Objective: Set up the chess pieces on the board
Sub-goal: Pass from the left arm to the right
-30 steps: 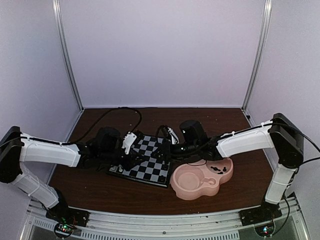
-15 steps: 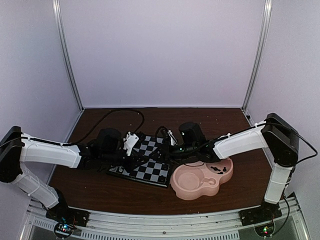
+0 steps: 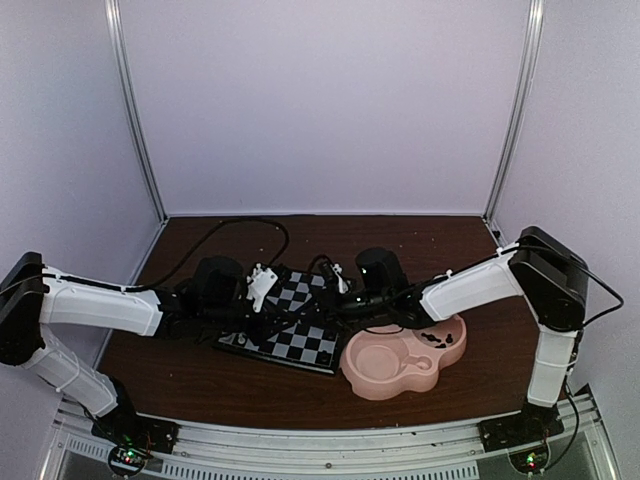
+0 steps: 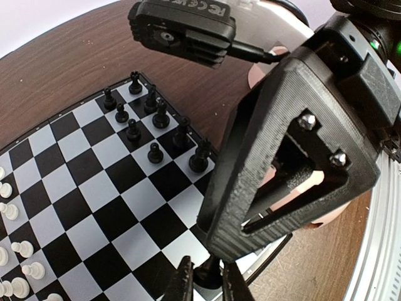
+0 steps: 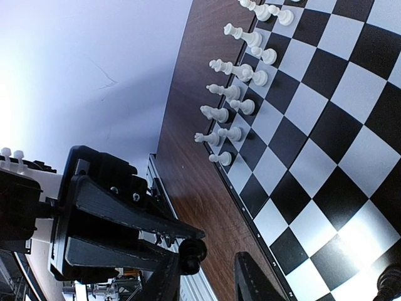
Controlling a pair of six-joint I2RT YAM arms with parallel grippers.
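The left gripper (image 4: 206, 266) is pinching a black chess piece (image 4: 208, 278) over the board's (image 4: 94, 207) edge.
The right gripper (image 5: 212, 260) is hanging just beside it, jaws spread apart.

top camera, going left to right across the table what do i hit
left arm's white forearm → chessboard → pink double-bowl dish → right arm's upright link
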